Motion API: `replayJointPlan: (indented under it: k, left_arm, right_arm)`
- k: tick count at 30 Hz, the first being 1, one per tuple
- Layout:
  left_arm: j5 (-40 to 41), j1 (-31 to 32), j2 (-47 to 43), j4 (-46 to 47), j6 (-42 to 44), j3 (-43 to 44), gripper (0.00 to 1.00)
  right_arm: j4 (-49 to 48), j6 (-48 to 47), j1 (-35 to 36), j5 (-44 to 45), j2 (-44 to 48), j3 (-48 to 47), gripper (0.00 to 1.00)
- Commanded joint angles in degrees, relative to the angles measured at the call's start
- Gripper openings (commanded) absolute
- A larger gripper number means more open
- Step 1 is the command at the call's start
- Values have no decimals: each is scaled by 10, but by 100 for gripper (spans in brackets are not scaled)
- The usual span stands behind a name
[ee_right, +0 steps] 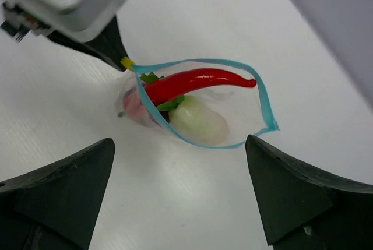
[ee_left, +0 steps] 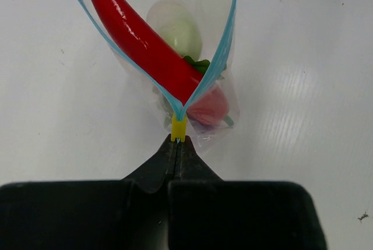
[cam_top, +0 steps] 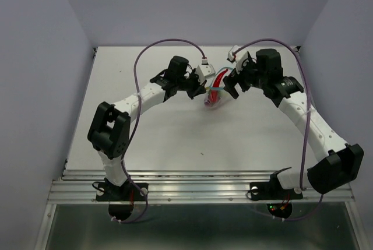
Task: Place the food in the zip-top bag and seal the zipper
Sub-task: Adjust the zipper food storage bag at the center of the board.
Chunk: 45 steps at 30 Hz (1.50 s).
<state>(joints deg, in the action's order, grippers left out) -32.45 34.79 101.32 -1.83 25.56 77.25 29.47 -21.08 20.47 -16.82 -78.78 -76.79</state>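
**A:** Left end effector [ee_left: 176,145] is clamped shut on the yellow tab [ee_left: 178,129] at the corner of the zip-top bag [ee_right: 245,110], which is out on the far half of the tabletop [cam_top: 175,139]. Chili [ee_right: 192,82], radish [ee_right: 198,120] and purple ball [ee_right: 137,105] are all inside, and the mouth's gaping.

**B:** So filling looks done and sealing's left, imo. Right end effector [ee_right: 180,141] hangs over it spread wide, holding nothing. I'd guess it has to pinch the zipper [ee_right: 263,101] and press both strips together, minding the chili tip near the rim. The tabletop's white, the walls [cam_top: 35,57] plain and pale.
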Motion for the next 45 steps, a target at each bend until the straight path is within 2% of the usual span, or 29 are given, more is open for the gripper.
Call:
replayJointPlan:
  k: [1, 8, 13, 21, 22, 27, 30, 34, 41, 45]
  left_arm:
    - [-76, -10, 12, -34, 34, 58, 0]
    - [-86, -12, 17, -49, 53, 66, 0]
    - [-100, -12, 13, -51, 52, 69, 0]
    - [-95, -12, 8, -43, 38, 66, 0]
    - [-90, -11, 11, -44, 34, 70, 0]
    - [-89, -11, 14, -43, 32, 74, 0]
    - [-91, -12, 14, -42, 33, 75, 0]
    - [-94, -11, 11, -42, 35, 71, 0]
    - [-94, -11, 7, -37, 40, 62, 0]
    - [-96, -11, 4, -36, 43, 62, 0]
  right_arm:
    - [-38, -273, -9, -114, 42, 37, 100]
    - [1, -446, -14, -193, 51, 83, 99]
    - [-1, -468, -14, -277, 25, 75, 94]
    - [0, -541, -14, -355, -33, 63, 87]
    - [0, -552, -14, -360, -41, 61, 84]
    - [-8, -549, -14, -382, -73, 47, 72]
    - [-44, -529, -14, -390, -82, 59, 67]
    - [-145, -486, -14, -378, -81, 90, 63]
    - [-194, -451, -14, -373, -109, 88, 62]
    - [-195, -447, -14, -371, -128, 76, 58]
